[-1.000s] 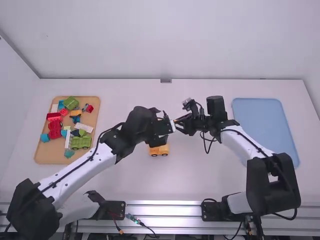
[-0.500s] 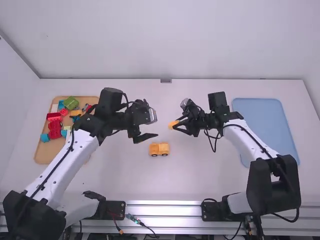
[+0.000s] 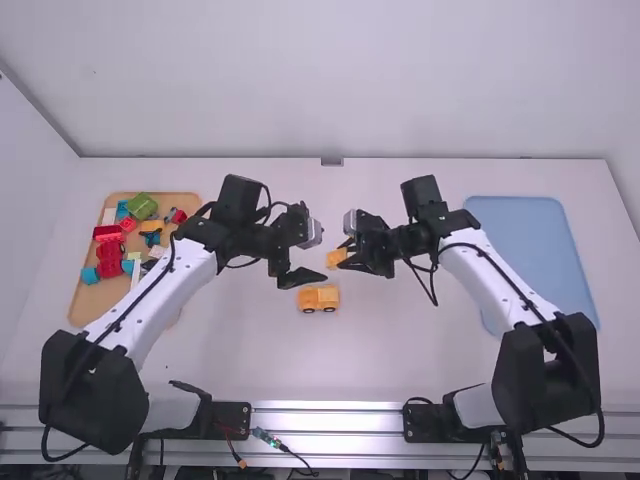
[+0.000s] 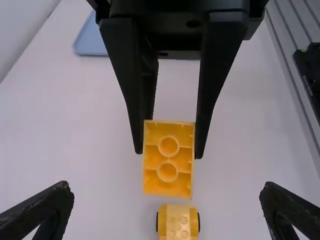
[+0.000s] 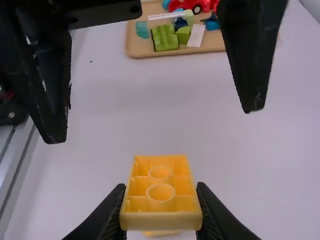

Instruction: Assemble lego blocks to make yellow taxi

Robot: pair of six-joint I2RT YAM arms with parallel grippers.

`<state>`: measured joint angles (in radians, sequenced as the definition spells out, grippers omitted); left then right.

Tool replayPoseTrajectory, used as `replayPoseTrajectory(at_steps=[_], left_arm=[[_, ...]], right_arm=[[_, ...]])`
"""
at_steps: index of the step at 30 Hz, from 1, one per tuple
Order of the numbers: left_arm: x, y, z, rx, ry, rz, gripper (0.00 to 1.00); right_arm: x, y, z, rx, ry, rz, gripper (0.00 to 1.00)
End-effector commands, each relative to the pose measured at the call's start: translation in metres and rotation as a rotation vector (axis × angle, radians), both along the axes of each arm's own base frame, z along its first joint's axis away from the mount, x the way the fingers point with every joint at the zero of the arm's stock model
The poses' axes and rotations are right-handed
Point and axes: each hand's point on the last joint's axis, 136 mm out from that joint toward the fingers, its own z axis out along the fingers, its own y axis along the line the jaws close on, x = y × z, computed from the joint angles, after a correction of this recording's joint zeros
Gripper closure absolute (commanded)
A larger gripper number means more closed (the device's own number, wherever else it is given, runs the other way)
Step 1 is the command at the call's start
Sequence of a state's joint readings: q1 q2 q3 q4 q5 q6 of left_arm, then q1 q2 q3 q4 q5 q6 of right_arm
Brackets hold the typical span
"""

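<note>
Brick of bright yellow plastic, rectangular [image 3: 336,258], held in the right gripper [image 3: 347,258]; jaws pinch it by its two long sides. Its hollow underside, with two round tubes, faces the left wrist camera. Left gripper [image 3: 319,258]: jaws spread wide, directed toward the brick, apart from it. Yellow toy car body on black wheels [image 3: 319,297] sits upright on the white table [image 3: 250,350], near the middle between the table's left and right edges; studs visible on top in the left wrist view. Held brick and car body are separate, brick just beyond the car in the high view. Pale wooden tray [image 3: 88,308] lies near the table's left edge, loaded with mixed blocks. Noted in it: green block [image 3: 142,206] by the far edge; red block pieces [image 3: 110,262] toward the left edge; light-blue block [image 3: 90,275] at the left edge; small yellow block [image 3: 151,227] nearer the right edge. Right wrist view adds a green studded block [image 5: 164,39] with a flat white piece [image 5: 196,36] near it, same tray. Smooth blue tray [image 3: 525,240] lies along the table's right side.
</note>
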<state>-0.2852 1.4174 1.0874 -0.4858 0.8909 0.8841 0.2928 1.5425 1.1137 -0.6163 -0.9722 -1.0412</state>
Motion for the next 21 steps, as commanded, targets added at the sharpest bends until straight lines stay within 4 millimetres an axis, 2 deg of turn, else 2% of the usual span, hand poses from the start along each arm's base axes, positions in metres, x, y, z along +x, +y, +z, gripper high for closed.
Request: replayPoseTrajectory(at_steps=[1,5,12,21], left_arm=[[-0.004,-0.005,0.008,-0.040,0.005,-0.034,0.01],[-0.006,-0.004,0.006,-0.036,0.026,-0.031,0.01],[-0.008,-0.007,0.011,-0.064,-0.004,-0.068,0.01],[0.012,0.006,0.028,-0.137,-0.027,-0.010,0.01]], right_arm=[[0.005,0.003,0.020,0.026,-0.106,0.038,0.82],[0.006,0.004,0.023,0.042,-0.114,0.041,0.89],[0.008,0.000,0.033,0.104,-0.104,0.040,0.93],[0.014,-0.014,0.051,0.214,-0.091,0.022,0.93]])
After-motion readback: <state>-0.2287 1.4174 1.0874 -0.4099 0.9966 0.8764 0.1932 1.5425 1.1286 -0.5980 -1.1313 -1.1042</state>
